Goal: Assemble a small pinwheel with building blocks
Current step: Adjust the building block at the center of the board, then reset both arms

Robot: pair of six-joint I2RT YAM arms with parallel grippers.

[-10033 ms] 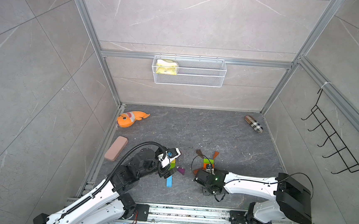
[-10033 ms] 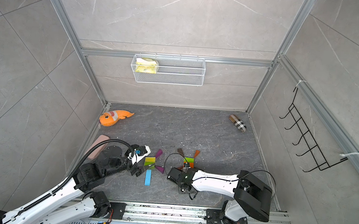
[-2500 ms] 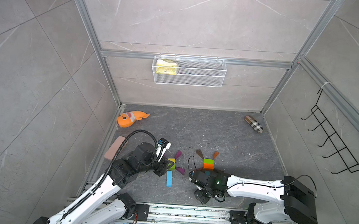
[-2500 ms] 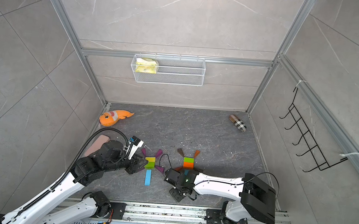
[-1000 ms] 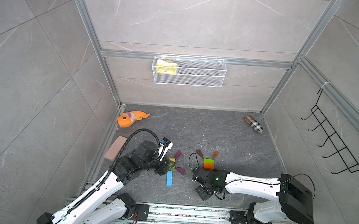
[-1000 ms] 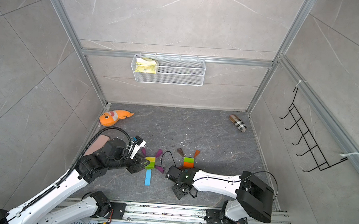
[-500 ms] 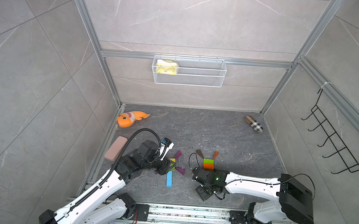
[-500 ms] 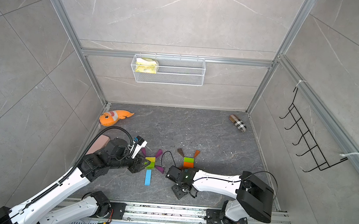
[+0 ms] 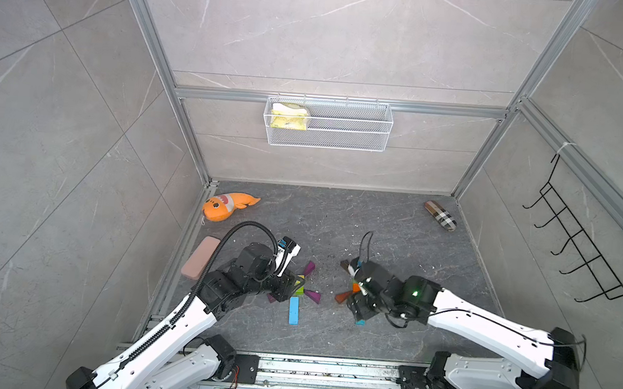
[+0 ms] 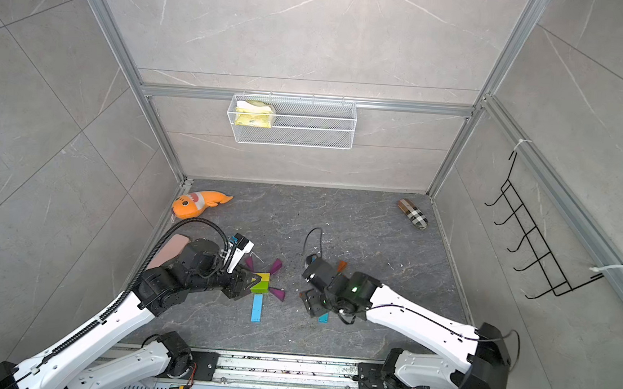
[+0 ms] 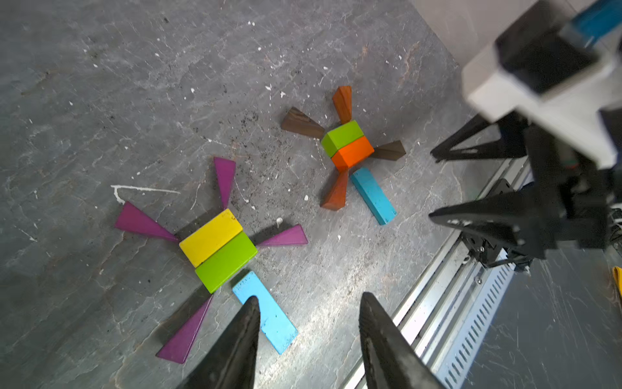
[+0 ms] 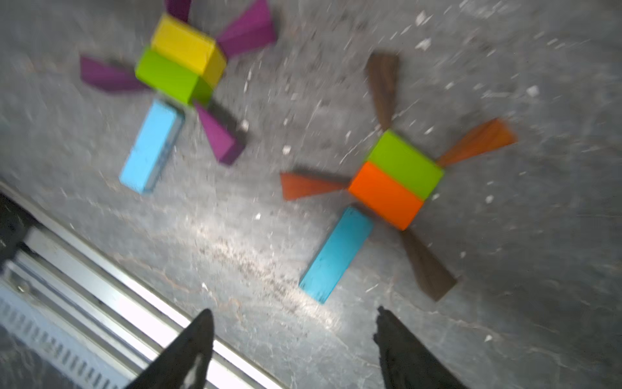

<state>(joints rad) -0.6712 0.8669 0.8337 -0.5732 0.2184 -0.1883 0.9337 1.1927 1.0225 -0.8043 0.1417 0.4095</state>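
Building blocks [image 11: 210, 237], bright, pinwheel-arranged

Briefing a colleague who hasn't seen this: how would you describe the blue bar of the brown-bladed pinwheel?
On the floor, two pinwheels lie near the front rail; take the one by the right gripper. Its blue bar runs from the orange brick toward the rail. The other blue bar meets a green brick beside a yellow one, among purple wedges.

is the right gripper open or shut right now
Open: the right gripper has its fingers wide apart in the right wrist view, nothing gripped between them.
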